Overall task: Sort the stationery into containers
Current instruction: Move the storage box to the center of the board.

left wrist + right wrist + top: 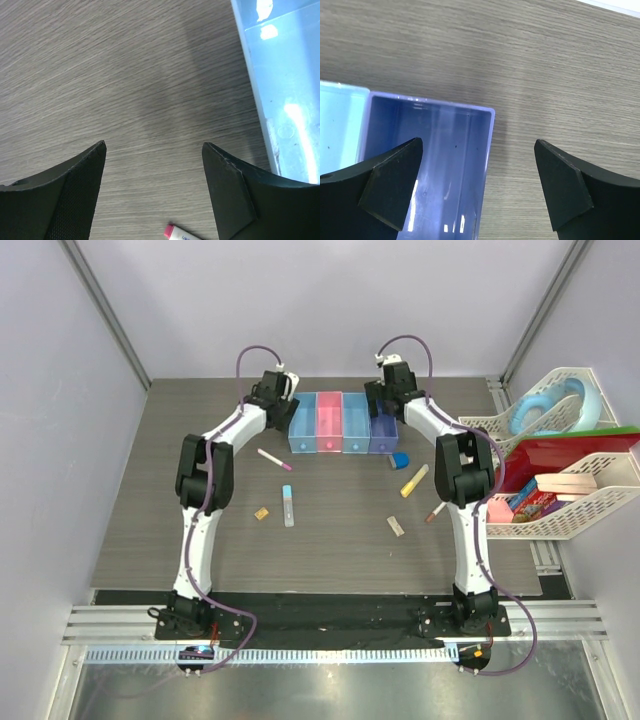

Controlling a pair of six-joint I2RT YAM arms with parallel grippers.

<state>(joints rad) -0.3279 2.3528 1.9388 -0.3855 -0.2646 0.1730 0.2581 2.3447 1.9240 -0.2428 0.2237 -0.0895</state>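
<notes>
Stationery lies scattered near the containers; we see left fingers and right fingers spread, empty, flanking them.

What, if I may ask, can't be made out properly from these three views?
Left wrist view: the pink-capped white pen shows only the end opposite its cap; the bottom edge cuts off the rest.
Right wrist view: the purple box runs past the bottom edge at one end, and the right gripper partly covers it.
Top view: the small blue block is too small to tell its shape.
Top view: the books have titles too small to read.
</notes>
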